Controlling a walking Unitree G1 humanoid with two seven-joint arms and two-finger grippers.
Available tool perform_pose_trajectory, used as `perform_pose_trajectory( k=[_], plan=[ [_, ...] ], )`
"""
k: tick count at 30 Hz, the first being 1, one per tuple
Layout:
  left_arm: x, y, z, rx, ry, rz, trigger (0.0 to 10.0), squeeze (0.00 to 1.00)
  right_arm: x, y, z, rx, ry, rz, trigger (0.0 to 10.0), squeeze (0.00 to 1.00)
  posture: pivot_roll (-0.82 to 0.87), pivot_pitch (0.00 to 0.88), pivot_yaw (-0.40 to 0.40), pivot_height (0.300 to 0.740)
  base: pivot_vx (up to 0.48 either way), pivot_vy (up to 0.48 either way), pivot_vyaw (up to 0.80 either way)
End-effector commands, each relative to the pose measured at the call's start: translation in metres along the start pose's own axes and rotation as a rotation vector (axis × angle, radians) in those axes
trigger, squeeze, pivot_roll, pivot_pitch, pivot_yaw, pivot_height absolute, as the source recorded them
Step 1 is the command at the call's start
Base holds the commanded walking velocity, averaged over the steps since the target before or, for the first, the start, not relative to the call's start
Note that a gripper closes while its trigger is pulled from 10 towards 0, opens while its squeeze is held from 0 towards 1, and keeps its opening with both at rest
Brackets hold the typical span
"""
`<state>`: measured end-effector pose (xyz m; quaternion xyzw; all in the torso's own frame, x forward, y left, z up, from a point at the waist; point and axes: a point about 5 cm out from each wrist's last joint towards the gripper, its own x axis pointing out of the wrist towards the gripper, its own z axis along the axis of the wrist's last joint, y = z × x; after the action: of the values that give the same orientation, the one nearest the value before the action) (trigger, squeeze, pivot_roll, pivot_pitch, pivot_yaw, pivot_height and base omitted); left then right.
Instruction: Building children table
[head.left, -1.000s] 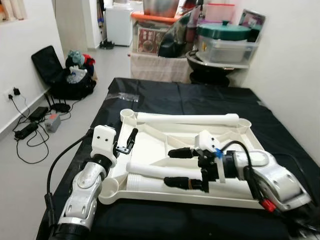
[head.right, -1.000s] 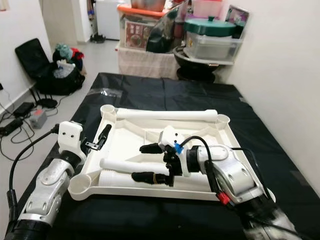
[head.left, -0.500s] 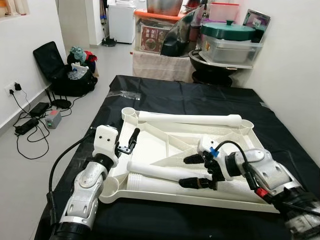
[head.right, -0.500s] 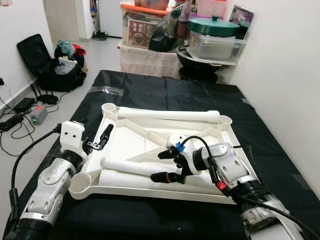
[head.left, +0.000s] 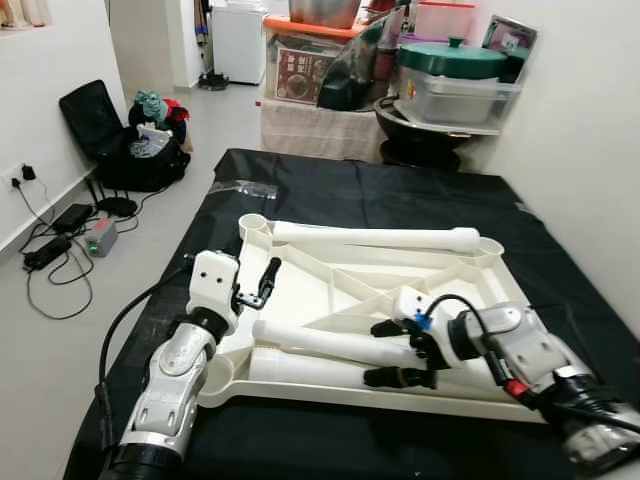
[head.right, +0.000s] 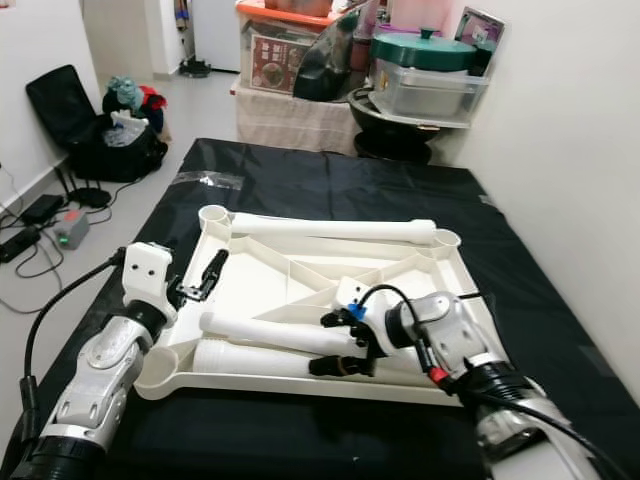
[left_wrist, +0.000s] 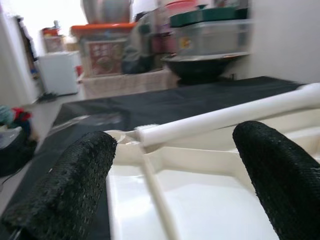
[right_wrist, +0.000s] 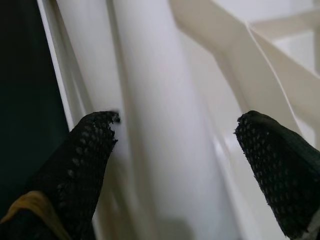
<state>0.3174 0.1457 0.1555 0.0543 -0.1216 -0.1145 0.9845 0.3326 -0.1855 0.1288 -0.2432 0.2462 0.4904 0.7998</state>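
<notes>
An upturned white plastic table top (head.left: 300, 275) lies on a black-covered surface. One white leg (head.left: 375, 238) lies along its far edge. A second white leg (head.left: 315, 342) lies across its near part, with a third leg (head.left: 290, 368) beside it at the near rim. My right gripper (head.left: 383, 352) is open and low, with one finger on each side of the second leg (right_wrist: 150, 125) near its right end. My left gripper (head.left: 262, 285) is open over the table top's left rim, holding nothing, and its fingers (left_wrist: 80, 175) point towards the far leg (left_wrist: 225, 117).
The black cloth (head.left: 400, 200) extends past the table top on all sides. Stacked boxes and a green-lidded container (head.left: 455, 75) stand at the far end. A black bag (head.left: 130, 150) and cables (head.left: 60, 250) lie on the floor to the left. A white wall (head.left: 590, 150) runs along the right.
My right gripper has drawn back to the right and dropped lower, so its fingers now straddle the near leg. The left arm has stayed in place. The camera shifted slightly.
</notes>
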Motion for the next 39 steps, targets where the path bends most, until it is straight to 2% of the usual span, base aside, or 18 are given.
perform_pose_trajectory(
  k=[1,5,17,18,21,24,25,26,30,31,33,34,35,39],
  plan=[
    [0.000,-0.002,-0.002,0.001,0.008,-0.011,10.0,0.00,0.001,0.000,-0.020,0.049,0.081,-0.053,0.0,0.00,0.08,0.000,-0.113,0.740,0.000,0.000,0.00],
    [0.001,-0.002,-0.003,0.005,0.012,-0.016,10.0,0.00,0.000,0.007,-0.020,0.047,0.055,-0.021,0.0,0.00,0.07,0.000,-0.108,0.740,0.000,0.000,0.00],
    [0.002,-0.008,-0.004,0.009,0.016,-0.028,10.0,0.00,-0.004,0.011,-0.021,0.020,0.031,0.035,0.0,0.00,0.06,0.000,-0.102,0.740,0.000,0.000,0.00],
    [0.002,-0.008,-0.004,0.011,0.017,-0.030,10.0,0.00,-0.005,0.016,-0.017,0.008,0.006,0.090,0.0,0.00,0.07,0.000,-0.102,0.740,0.000,0.000,0.00],
    [0.002,-0.008,-0.004,0.013,0.018,-0.030,10.0,0.00,-0.007,0.019,-0.009,0.030,-0.039,0.131,0.0,0.00,0.07,0.000,-0.104,0.740,0.000,0.000,0.00],
    [0.002,-0.009,-0.004,0.015,0.020,-0.029,10.0,0.00,-0.008,0.016,-0.007,0.054,-0.045,0.115,0.0,0.00,0.07,0.000,-0.104,0.740,0.000,0.000,0.00],
    [0.002,-0.009,-0.004,0.017,0.021,-0.029,10.0,0.00,-0.008,0.014,-0.005,0.082,-0.045,0.101,10.0,0.00,0.07,0.000,-0.106,0.740,0.000,0.000,0.00],
    [0.003,-0.009,-0.005,0.018,0.023,-0.029,10.0,0.00,-0.008,0.011,-0.003,0.128,-0.054,0.095,10.0,0.00,0.06,0.000,-0.108,0.740,0.000,0.000,0.00],
    [0.002,-0.010,-0.006,0.019,0.027,-0.029,10.0,0.00,-0.009,0.009,-0.002,0.190,-0.079,0.105,10.0,0.00,0.06,0.000,-0.110,0.740,0.000,0.000,0.00],
    [0.002,-0.010,-0.007,0.019,0.029,-0.030,10.0,0.00,-0.009,0.007,-0.004,0.219,-0.080,0.096,6.7,0.00,0.06,0.000,-0.112,0.740,0.000,0.000,0.00],
    [0.002,-0.010,-0.007,0.019,0.029,-0.029,10.0,0.00,-0.010,0.006,-0.005,0.226,-0.076,0.091,6.7,0.00,0.06,0.000,-0.112,0.740,0.000,0.000,0.00],
    [0.002,-0.010,-0.007,0.019,0.030,-0.029,10.0,0.00,-0.010,0.005,-0.007,0.239,-0.073,0.076,2.8,0.00,0.06,0.000,-0.114,0.740,0.000,0.000,0.00],
    [0.002,-0.010,-0.007,0.019,0.030,-0.028,10.0,0.00,-0.010,0.003,-0.007,0.251,-0.071,0.061,0.4,0.00,0.06,0.000,-0.114,0.740,0.000,0.000,0.00],
    [0.002,-0.010,-0.008,0.021,0.030,-0.026,10.0,0.00,-0.011,0.001,-0.010,0.257,-0.067,0.038,0.0,0.00,0.06,0.000,-0.116,0.740,0.000,0.000,0.00]
  ],
)
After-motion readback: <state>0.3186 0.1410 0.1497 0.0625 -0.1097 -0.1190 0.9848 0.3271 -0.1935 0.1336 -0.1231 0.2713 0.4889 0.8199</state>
